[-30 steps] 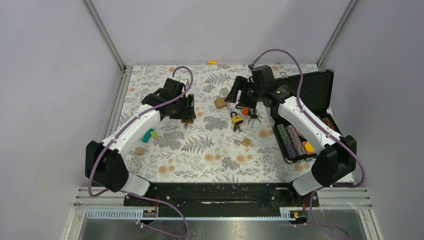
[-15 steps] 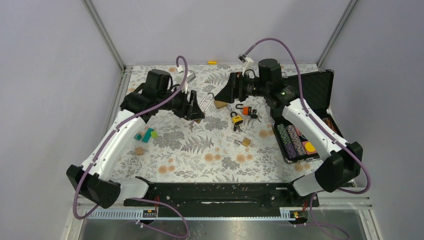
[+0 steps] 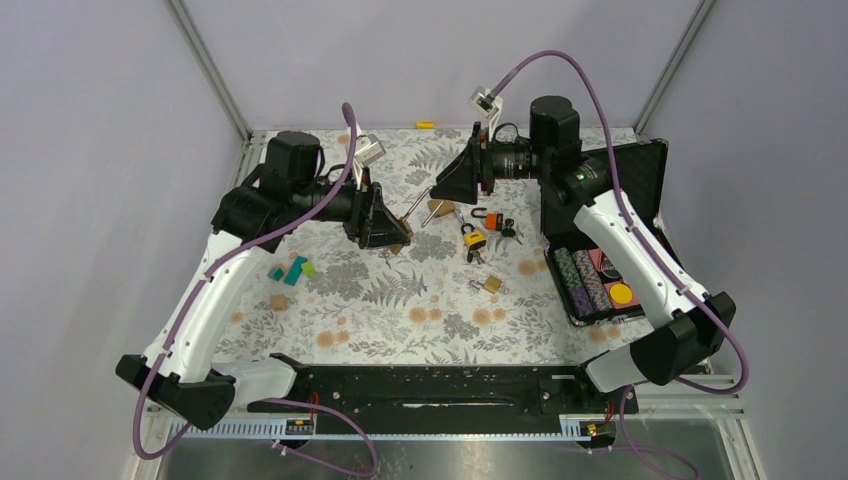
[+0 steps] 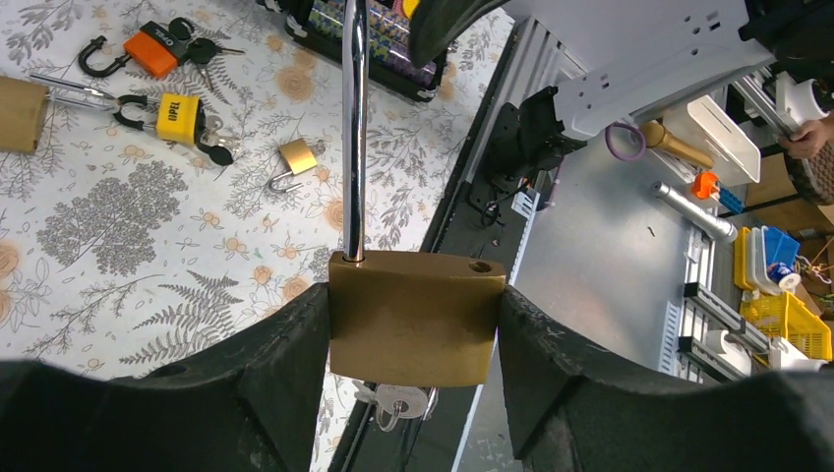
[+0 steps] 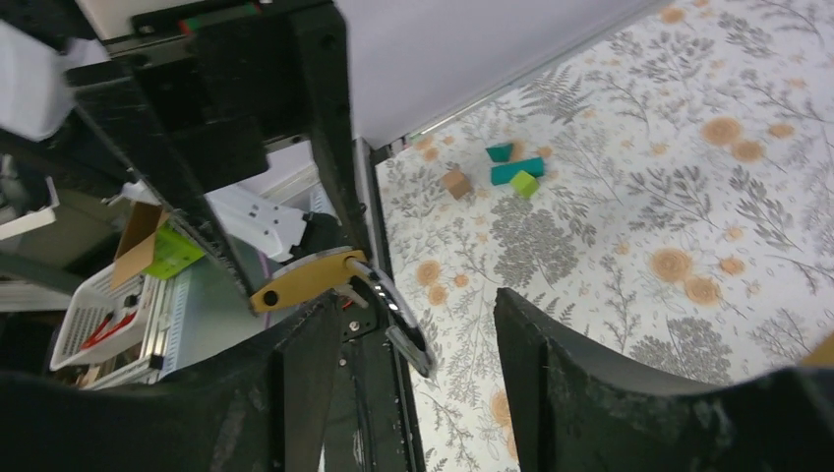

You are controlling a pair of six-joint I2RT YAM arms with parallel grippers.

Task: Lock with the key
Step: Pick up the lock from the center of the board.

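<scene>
My left gripper [image 4: 413, 295] is shut on the body of a brass padlock [image 4: 413, 324], held above the table. Its steel shackle [image 4: 352, 128] stands open and points away toward the right arm. A silver key [image 4: 398, 401] on a ring hangs from the bottom of the padlock. In the top view the left gripper [image 3: 385, 220] and right gripper [image 3: 450, 185] face each other with the shackle [image 3: 422, 209] spanning between them. My right gripper [image 5: 413, 315] is open; the shackle's free end [image 5: 413, 349] lies between its fingers, nearer the left one. The padlock body [image 5: 300, 280] shows edge-on beyond.
An orange padlock [image 3: 487, 219], a yellow padlock [image 3: 473, 240] with keys and a small brass padlock [image 3: 492, 284] lie mid-table. An open black case [image 3: 640, 170] of poker chips sits at the right. Teal and green blocks [image 3: 292, 270] and a wooden block [image 3: 278, 301] lie left.
The left arm lifted the padlock off the table and turned its shackle toward the right arm. The right gripper rose, swung left to the shackle's end, and its jaws narrowed slightly.
</scene>
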